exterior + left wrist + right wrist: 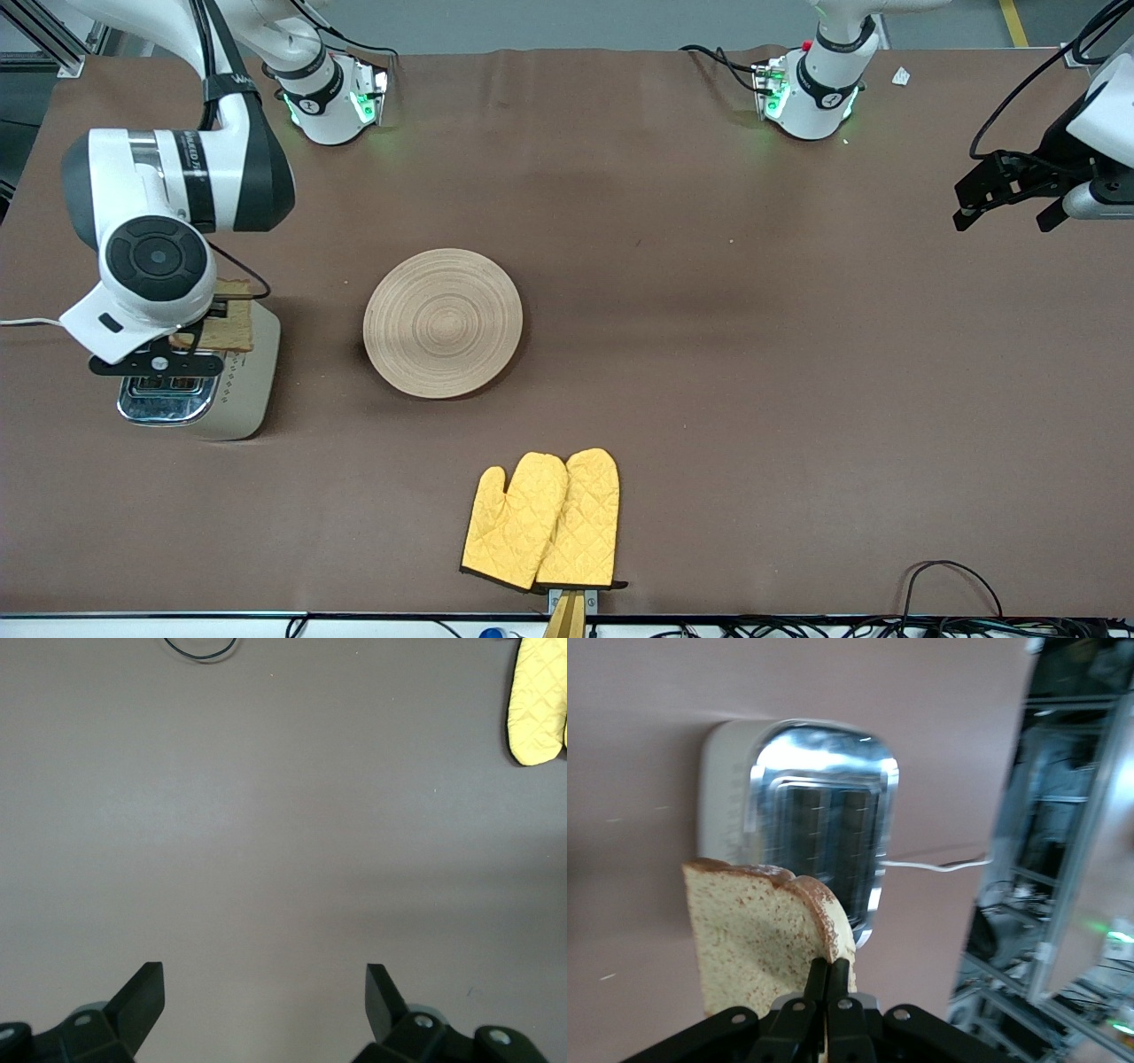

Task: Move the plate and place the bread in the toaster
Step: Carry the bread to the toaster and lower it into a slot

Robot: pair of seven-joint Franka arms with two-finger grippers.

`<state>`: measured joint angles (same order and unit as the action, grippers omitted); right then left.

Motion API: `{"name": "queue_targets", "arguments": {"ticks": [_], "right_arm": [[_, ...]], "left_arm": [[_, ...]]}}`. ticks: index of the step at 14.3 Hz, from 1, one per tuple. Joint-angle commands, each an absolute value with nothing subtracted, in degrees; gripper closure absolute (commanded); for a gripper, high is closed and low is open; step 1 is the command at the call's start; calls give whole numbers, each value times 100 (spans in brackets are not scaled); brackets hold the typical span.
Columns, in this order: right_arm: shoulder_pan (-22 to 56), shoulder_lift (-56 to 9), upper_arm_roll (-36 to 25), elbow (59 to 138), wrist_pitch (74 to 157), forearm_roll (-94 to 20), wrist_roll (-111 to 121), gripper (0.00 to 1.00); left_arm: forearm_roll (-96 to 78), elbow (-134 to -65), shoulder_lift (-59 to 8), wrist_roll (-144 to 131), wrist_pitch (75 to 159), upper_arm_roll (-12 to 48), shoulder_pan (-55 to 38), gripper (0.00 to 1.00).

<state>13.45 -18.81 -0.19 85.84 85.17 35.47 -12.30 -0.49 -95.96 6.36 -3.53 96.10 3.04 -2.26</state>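
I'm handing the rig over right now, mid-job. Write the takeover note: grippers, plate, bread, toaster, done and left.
Right gripper: shut on the bread, held in the air over the toaster.
Left gripper: open, holding nothing, waiting above bare table at the left arm's end.
Plate: flat on the table mid-table, beside the toaster, nothing on it.
Toaster: at the right arm's end, both slots show no bread.
Yellow oven mitts: nearer the front camera than the plate.
Done: bread picked up.
Left: lower bread into a slot, release.
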Motion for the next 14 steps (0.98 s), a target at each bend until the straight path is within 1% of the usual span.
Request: {"name": "queue_targets", "arguments": {"ticks": [1,5,10,12,14], "right_arm": [[1222,-2013,35,8464,8498,4365,-1265,99],[1099,-2328,35,8455,8604,4851,-1615,100],[1099,-2583,35,8473,8815,4869,-2127,100],[1046,-2671,35,8481,9016,4808,-2179,100],[1028,-2750,44,8516,9026,4720,-2415,99]], "left_arm": [[-105,-9536,606,-325,9633,264,-237,0],[-114,-9536,606,-325,9624,264,-237,0],[-132,-9545,606,-325,9624,255,-229,0],[-132,-9545,606,-325,9624,255,-229,0],[-132,-9545,598,-325,9624,255,-229,0]]}}
